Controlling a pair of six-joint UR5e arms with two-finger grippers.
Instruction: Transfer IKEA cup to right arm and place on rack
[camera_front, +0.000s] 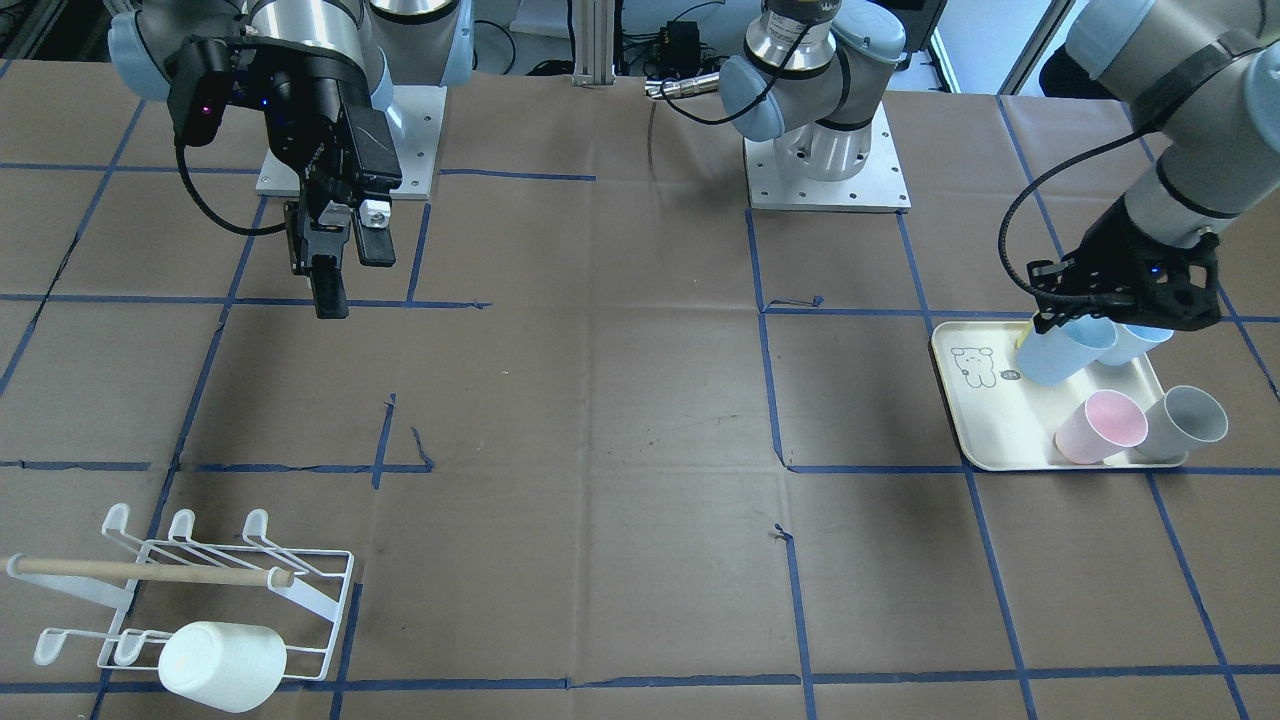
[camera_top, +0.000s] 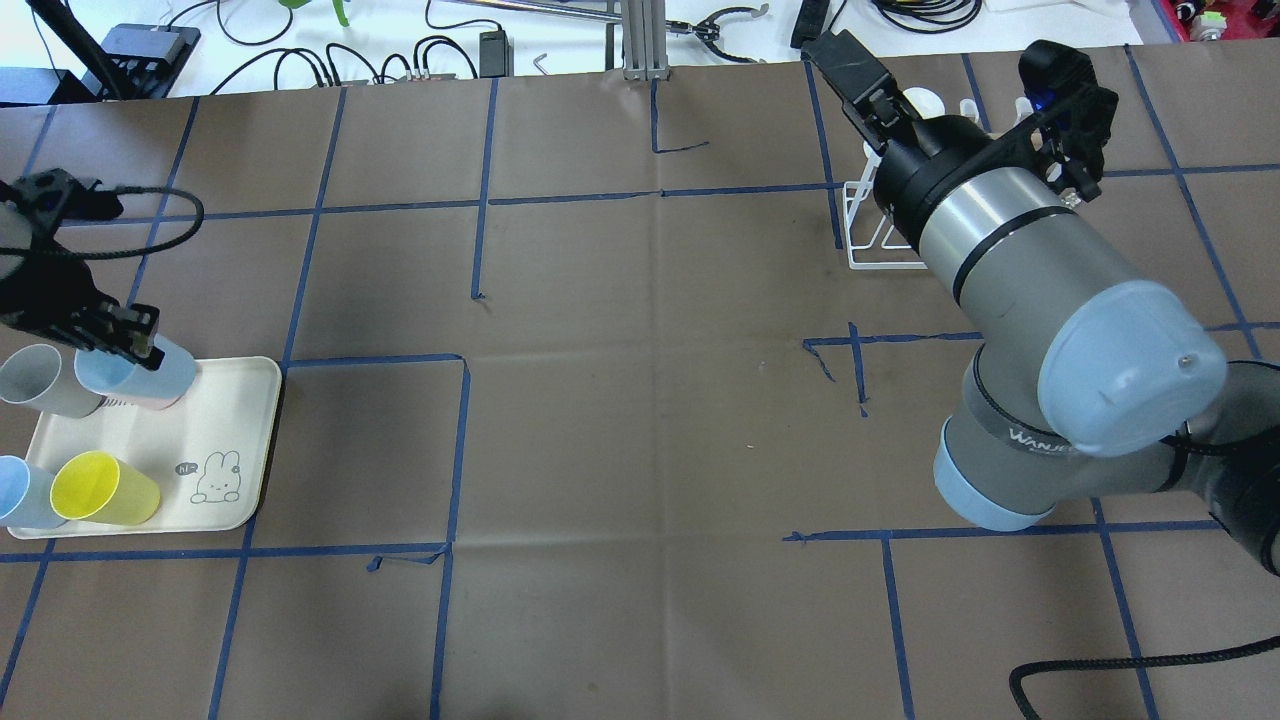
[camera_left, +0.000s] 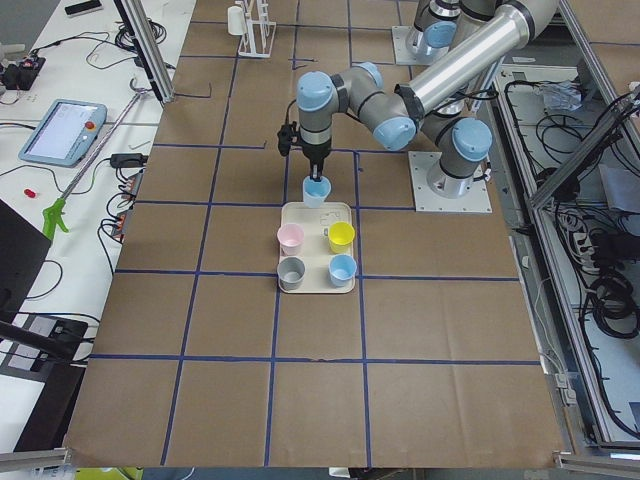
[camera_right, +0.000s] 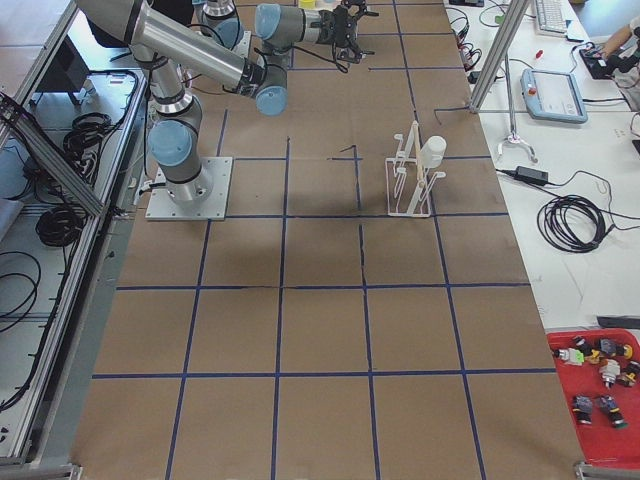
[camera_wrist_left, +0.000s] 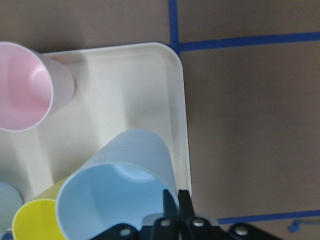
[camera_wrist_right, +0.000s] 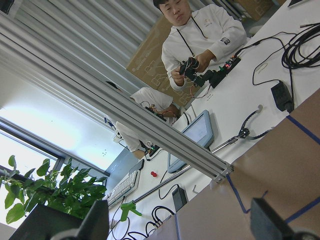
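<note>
Left arm: my left arm (camera_front: 1180, 100) comes in from the upper right of the front view and bends down to the tray at middle right. From the left side it stretches out from its base, wrist pointing straight down.

Left jaws: my left gripper (camera_wrist_left: 175, 195) is pressed onto the rim of the blue cup (camera_wrist_left: 120, 190), one finger inside the wall and one outside.

Blue cup: it is tilted over the middle of one end of the tray (camera_front: 985, 420), at the lower middle of my left wrist view. I cannot tell whether its base touches the tray.

Right arm: my right arm (camera_top: 1010, 260) fills the right of the overhead view and reaches toward the upper left. Its wrist is raised over the table, and its camera looks out past the table edge.

Right jaws: my right gripper (camera_front: 352, 278) is spread wide with nothing between the fingers.

Rack: the rack (camera_front: 230, 590) stands at the lower left of the front view, well apart from the tray. A white cup (camera_front: 222, 665) hangs on a near prong.

Tray: pink cup (camera_front: 1100, 427), grey cup (camera_front: 1185, 420), yellow cup (camera_top: 105, 490) and a second blue one (camera_top: 20, 492) stand on it.

Writing: a speech bubble beside the tray's drawn animal reads "hi~". A band on my right arm begins "WANJ", the rest hidden.
</note>
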